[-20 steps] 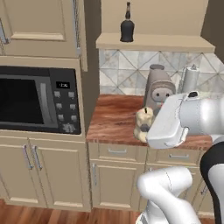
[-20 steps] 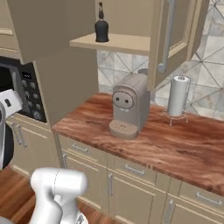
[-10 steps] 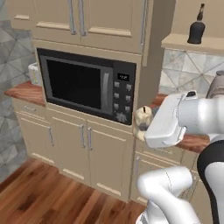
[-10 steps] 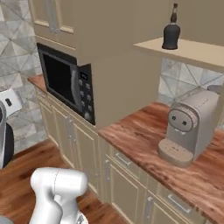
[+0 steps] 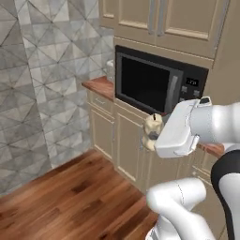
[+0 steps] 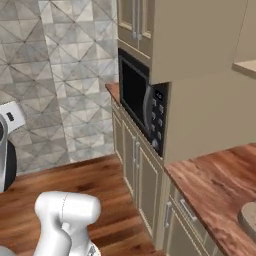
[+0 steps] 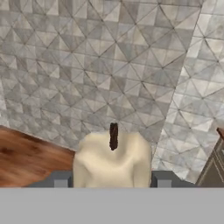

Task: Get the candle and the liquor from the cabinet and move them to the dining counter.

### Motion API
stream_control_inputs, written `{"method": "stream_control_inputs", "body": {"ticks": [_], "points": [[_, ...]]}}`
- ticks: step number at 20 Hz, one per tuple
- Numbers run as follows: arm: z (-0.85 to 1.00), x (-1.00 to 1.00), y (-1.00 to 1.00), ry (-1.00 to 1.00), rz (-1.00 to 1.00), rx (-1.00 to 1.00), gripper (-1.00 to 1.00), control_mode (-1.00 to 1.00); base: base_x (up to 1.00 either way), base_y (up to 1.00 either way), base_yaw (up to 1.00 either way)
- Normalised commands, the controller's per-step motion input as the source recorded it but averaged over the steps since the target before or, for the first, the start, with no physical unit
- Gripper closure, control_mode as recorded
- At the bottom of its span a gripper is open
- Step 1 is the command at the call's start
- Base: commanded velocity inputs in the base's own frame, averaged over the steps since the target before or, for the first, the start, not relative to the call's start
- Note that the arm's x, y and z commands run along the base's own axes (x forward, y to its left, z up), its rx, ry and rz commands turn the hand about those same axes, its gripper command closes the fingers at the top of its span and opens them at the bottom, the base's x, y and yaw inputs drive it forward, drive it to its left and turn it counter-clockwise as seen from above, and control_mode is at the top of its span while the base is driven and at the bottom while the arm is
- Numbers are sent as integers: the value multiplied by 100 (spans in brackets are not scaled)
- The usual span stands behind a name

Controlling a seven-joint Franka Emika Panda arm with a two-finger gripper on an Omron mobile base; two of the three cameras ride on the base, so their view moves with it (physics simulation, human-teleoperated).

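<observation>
- A glossy white arm (image 5: 206, 124), built of rounded, tube-like segments.
- A dark, near-black joint band (image 5: 227, 180) separates the shells.
- The blocky white hand (image 5: 176, 131) carries two small grey finger tips (image 7: 61, 178).

One candle (image 7: 112, 162); one microwave (image 5: 157, 83); one gripper (image 7: 112, 180).

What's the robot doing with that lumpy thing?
The white robot is holding a cream candle in its hand, with a finger pressed on each side of it. In the left base view you can see the candle carried out in front of the arm, in the air, near a black microwave built into tan cupboards. Ahead of the hand is a grey tiled wall and a wooden floor. The candle is not set down anywhere yet.
</observation>
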Motion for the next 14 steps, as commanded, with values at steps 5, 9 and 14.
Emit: {"method": "stream_control_inputs", "body": {"ticks": [5, 9, 14], "points": [[0, 0, 0, 0, 0, 0, 100, 100, -2, 41, 61], [0, 0, 0, 0, 0, 0, 100, 100, -4, 40, 60], [0, 0, 0, 0, 0, 0, 100, 100, -9, 43, 59]]}}
